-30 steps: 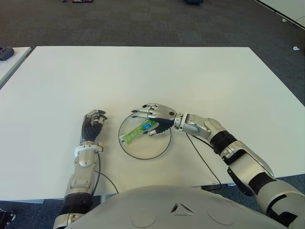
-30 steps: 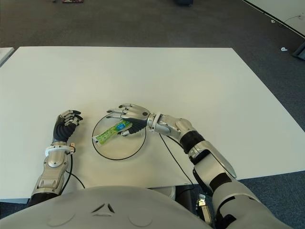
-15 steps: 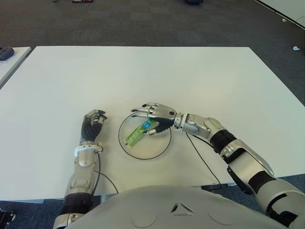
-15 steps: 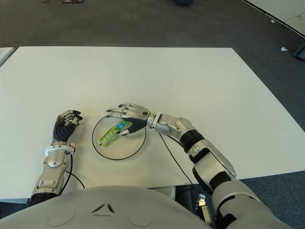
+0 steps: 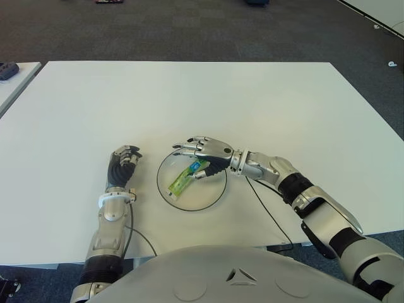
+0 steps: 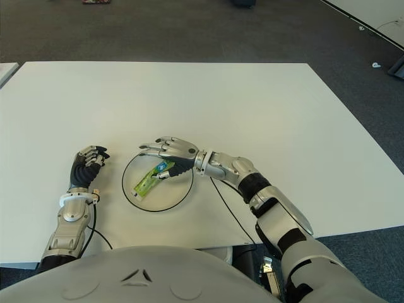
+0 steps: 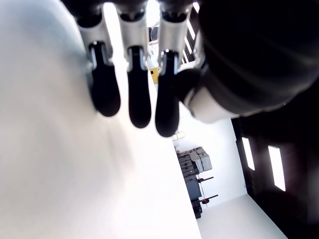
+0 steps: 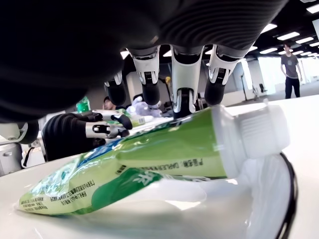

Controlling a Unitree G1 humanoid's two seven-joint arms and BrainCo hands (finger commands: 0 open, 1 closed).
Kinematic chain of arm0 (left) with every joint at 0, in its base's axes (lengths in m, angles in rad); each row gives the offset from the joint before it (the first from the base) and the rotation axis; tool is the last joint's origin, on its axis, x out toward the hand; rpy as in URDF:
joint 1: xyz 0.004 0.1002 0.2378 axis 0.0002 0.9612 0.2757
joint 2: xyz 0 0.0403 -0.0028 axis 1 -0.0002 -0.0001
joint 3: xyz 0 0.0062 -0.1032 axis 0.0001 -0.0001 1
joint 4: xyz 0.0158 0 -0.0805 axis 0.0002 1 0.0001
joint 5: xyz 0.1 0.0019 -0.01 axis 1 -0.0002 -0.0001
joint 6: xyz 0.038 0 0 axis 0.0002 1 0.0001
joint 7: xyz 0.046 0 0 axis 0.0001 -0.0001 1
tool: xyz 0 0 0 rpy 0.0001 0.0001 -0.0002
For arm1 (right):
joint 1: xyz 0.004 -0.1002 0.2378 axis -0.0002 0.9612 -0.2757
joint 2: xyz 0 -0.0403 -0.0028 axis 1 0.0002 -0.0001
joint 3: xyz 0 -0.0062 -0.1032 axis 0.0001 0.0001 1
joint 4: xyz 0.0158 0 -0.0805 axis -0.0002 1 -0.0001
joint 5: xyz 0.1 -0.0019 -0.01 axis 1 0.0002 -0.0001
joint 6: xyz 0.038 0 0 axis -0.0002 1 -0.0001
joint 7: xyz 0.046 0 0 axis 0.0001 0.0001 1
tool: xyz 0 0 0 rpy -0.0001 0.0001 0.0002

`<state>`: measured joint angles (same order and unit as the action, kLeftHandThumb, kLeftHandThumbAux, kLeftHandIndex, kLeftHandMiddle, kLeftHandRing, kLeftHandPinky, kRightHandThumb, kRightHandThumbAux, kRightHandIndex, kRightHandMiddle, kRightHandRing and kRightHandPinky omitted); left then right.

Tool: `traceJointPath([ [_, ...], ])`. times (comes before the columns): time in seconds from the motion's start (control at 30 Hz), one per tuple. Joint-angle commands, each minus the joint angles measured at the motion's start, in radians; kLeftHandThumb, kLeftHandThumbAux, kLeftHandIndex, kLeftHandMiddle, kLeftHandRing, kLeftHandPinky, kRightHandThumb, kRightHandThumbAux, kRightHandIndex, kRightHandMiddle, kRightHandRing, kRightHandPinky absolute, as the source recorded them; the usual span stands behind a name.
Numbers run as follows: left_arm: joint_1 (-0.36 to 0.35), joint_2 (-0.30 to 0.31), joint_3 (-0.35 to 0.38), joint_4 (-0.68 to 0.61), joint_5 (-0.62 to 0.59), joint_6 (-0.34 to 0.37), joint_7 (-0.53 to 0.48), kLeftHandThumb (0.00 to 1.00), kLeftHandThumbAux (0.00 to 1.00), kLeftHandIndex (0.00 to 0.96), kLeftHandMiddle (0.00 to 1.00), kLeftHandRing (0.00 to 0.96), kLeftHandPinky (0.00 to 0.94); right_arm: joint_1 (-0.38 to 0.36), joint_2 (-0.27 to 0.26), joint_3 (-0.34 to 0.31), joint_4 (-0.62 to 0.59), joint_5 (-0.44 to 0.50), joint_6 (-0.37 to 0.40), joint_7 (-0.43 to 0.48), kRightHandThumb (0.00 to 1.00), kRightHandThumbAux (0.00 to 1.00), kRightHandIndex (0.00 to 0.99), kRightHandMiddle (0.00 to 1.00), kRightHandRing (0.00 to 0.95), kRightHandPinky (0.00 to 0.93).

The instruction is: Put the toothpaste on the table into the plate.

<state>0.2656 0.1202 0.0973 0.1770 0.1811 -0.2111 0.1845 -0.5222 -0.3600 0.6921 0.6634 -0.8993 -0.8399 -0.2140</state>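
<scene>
Right hand (image 5: 203, 151) hovers over the green plastic toothpaste tube (image 5: 184, 179), fingers spread, holding nothing. Tube lies beneath the palm, inside the clear black-rimmed round plate (image 5: 213, 196). Advice: lift straight up, avoiding the cap. Left hand (image 5: 122, 165) curled, empty, beside the plate on the white surface (image 5: 189, 101).

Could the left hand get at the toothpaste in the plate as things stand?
Probably yes. The left hand, curled beside the plate, has bare table between, but the right hand is over the toothpaste, crowding that end.
</scene>
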Motion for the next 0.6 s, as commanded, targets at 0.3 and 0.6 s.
traceJointPath([
  [0.3,0.016,0.001,-0.007,0.019,0.016,0.013,0.000,0.706,0.722,0.428,0.525,0.456,0.335,0.015,-0.018,0.003,-0.031,-0.034,-0.008,-0.072,0.295,0.177,0.000,0.000,0.000,0.000],
  [0.6,0.013,0.000,-0.008,0.020,0.022,0.018,0.003,0.706,0.722,0.428,0.537,0.464,0.344,0.000,-0.011,0.022,-0.020,-0.098,0.001,-0.189,0.179,0.243,0.000,0.000,0.000,0.000],
])
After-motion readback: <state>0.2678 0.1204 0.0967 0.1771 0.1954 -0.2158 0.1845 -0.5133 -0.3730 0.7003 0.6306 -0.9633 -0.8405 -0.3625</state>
